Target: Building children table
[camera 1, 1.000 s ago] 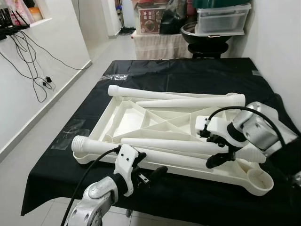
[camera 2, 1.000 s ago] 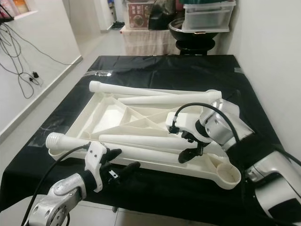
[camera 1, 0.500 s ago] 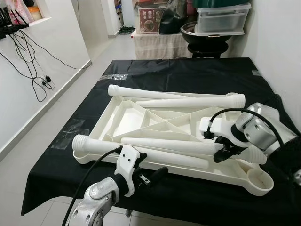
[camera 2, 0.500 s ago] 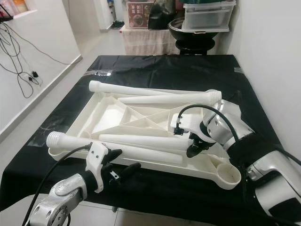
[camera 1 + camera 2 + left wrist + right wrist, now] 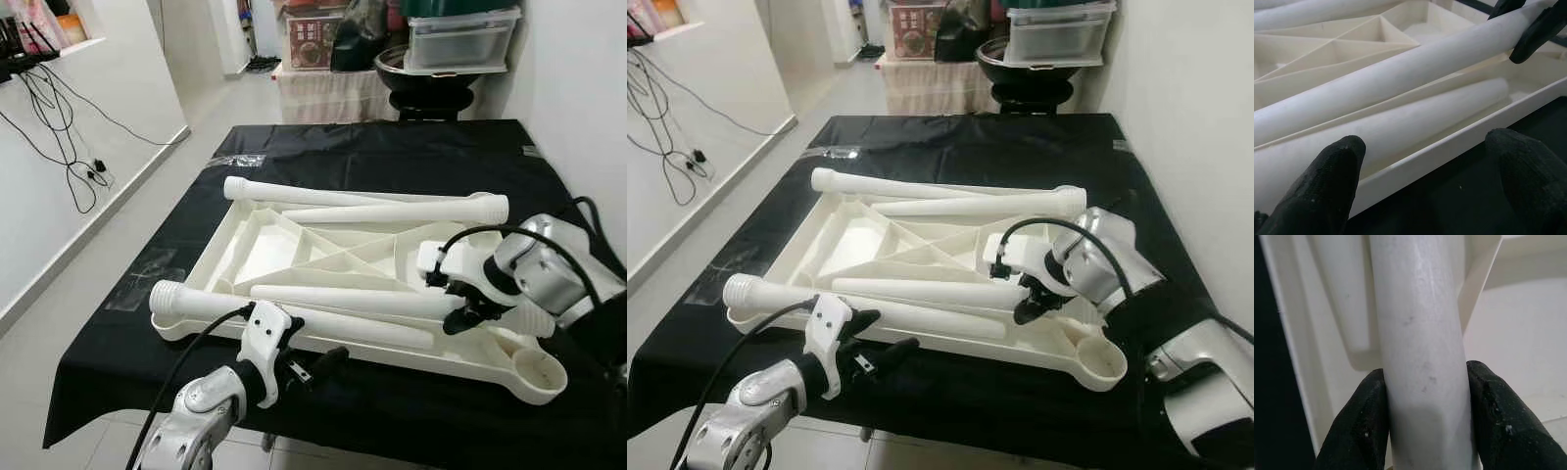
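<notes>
Two pads (image 5: 1361,416) pinching table leg (image 5: 1420,333).

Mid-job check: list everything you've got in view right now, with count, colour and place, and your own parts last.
Tabletop: one, white, upside down on the black cloth, ribbed underside up.
Table legs: four, white, lying across the tabletop; two toward the far edge, two toward the near edge.
Black cloth: one, covering the work table.
Clear storage box: one, lidded, at the far end of the room.
Cables: black, hanging on the wall to the robot's left.
Left gripper: black fingers open, at the tabletop's near edge.
Right gripper: black fingers closed around one near leg at its right end.
</notes>
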`<state>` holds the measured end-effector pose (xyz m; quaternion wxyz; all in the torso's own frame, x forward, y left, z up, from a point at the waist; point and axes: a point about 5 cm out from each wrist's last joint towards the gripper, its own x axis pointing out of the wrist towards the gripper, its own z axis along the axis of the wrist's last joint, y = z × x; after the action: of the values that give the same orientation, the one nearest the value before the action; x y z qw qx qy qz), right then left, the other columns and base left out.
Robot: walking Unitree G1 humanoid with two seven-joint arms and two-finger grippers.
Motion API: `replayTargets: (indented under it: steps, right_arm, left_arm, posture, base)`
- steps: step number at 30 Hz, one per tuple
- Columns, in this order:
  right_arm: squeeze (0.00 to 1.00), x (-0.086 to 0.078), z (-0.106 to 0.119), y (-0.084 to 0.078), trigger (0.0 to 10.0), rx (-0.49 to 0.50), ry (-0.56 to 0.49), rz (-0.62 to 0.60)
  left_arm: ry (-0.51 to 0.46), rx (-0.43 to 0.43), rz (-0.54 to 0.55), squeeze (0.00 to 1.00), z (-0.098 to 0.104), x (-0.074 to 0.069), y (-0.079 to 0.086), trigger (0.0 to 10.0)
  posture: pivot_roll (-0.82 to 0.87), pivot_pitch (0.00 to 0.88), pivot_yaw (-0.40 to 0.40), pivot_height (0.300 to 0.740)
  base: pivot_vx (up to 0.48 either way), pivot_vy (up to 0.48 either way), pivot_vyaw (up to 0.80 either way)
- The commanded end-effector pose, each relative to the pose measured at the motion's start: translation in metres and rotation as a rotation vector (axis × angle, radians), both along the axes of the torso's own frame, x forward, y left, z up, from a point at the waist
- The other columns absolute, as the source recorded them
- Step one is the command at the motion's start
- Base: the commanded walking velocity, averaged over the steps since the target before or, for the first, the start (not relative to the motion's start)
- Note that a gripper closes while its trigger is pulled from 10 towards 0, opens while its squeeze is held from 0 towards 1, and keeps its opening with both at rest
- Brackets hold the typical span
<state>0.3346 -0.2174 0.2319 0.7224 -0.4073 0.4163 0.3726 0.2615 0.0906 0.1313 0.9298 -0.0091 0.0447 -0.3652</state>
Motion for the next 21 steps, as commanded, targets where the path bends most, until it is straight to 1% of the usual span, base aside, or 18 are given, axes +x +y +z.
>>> replayTargets:
  steps: [1,3,4,6,7,8,9,11,12,13,14,15,16,18,19,21]
  right_arm:
    - [0.0,0.001,0.018,-0.003,0.0,0.065,-0.068,-0.031]
    - [0.0,-0.001,0.029,-0.008,0.0,0.132,-0.094,-0.035]
    - [0.0,-0.001,0.029,-0.008,0.0,0.132,-0.094,-0.035]
    - [0.0,-0.001,0.038,-0.013,0.0,0.182,-0.13,-0.05]
    - [0.0,-0.001,0.038,-0.013,0.0,0.182,-0.13,-0.05]
    - [0.0,0.0,0.041,-0.015,0.0,0.198,-0.146,-0.056]
    - [0.0,0.0,0.041,-0.015,0.0,0.198,-0.146,-0.056]
    - [0.0,0.0,0.044,-0.018,0.0,0.225,-0.168,-0.071]
    - [0.0,0.0,0.045,-0.018,0.0,0.252,-0.185,-0.078]
    - [0.0,0.0,0.045,-0.018,0.0,0.252,-0.185,-0.078]
    - [0.0,0.0,0.046,-0.018,0.0,0.271,-0.197,-0.083]
    - [0.0,0.0,0.047,-0.017,0.0,0.312,-0.217,-0.087]
    - [0.0,0.0,0.047,-0.017,0.0,0.312,-0.217,-0.087]
    - [0.0,0.002,0.051,-0.008,0.0,0.452,-0.281,-0.074]
    - [0.0,0.002,0.051,-0.008,0.0,0.452,-0.281,-0.074]
    - [0.0,0.001,0.055,0.005,0.0,0.607,-0.329,-0.049]
  left_arm:
    - [-0.023,-0.002,0.012,0.0,0.008,0.002,0.005,10.0]
    - [-0.077,-0.02,0.012,0.0,0.026,0.006,0.005,10.0]
    - [-0.077,-0.02,0.012,0.0,0.026,0.006,0.005,10.0]
    - [-0.131,-0.063,0.01,0.0,0.046,0.009,0.002,10.0]
    - [-0.131,-0.063,0.01,0.0,0.046,0.009,0.002,10.0]
    - [-0.152,-0.085,0.009,0.0,0.054,0.01,0.002,10.0]
    - [-0.152,-0.085,0.009,0.0,0.054,0.01,0.002,10.0]
    - [-0.178,-0.124,0.014,0.0,0.066,0.011,0.001,10.0]
    - [-0.184,-0.157,0.024,0.0,0.072,0.013,0.002,10.0]
    - [-0.184,-0.157,0.024,0.0,0.072,0.013,0.002,10.0]
    - [-0.187,-0.179,0.031,0.0,0.076,0.014,0.003,10.0]
    - [-0.184,-0.209,0.048,0.0,0.079,0.016,0.005,10.0]
    - [-0.184,-0.209,0.048,0.0,0.079,0.016,0.005,10.0]
    - [-0.165,-0.295,0.12,0.0,0.086,0.024,0.013,10.0]
    - [-0.165,-0.295,0.12,0.0,0.086,0.024,0.013,10.0]
    - [-0.134,-0.406,0.175,0.0,0.093,0.032,0.02,10.0]
  posture:
    - [-0.11,0.054,0.063,0.74]
    - [-0.11,0.056,0.067,0.74]
    - [-0.11,0.056,0.067,0.74]
    - [-0.11,0.049,0.071,0.74]
    - [-0.11,0.049,0.071,0.74]
    - [-0.11,0.047,0.072,0.74]
    - [-0.11,0.047,0.072,0.74]
    - [-0.1,0.046,0.075,0.74]
    - [-0.1,0.045,0.077,0.74]
    - [-0.1,0.045,0.077,0.74]
    - [-0.1,0.045,0.077,0.74]
    - [-0.1,0.044,0.077,0.74]
    - [-0.1,0.044,0.077,0.74]
    - [-0.1,0.044,0.077,0.74]
    - [-0.1,0.044,0.077,0.74]
    - [-0.1,0.046,0.077,0.74]
  base:
    - [0.0,0.0,0.0]
    - [0.0,0.0,0.0]
    - [0.0,0.0,0.0]
    - [0.0,0.0,0.0]
    - [0.0,0.0,0.0]
    - [0.0,0.0,0.0]
    - [0.0,0.0,0.0]
    - [0.0,0.0,0.0]
    - [0.0,0.0,0.0]
    - [0.0,0.0,0.0]
    - [0.0,0.0,0.0]
    - [0.0,0.0,0.0]
    - [0.0,0.0,0.0]
    - [0.0,0.0,0.0]
    - [0.0,0.0,0.0]
    - [0.0,0.0,0.0]
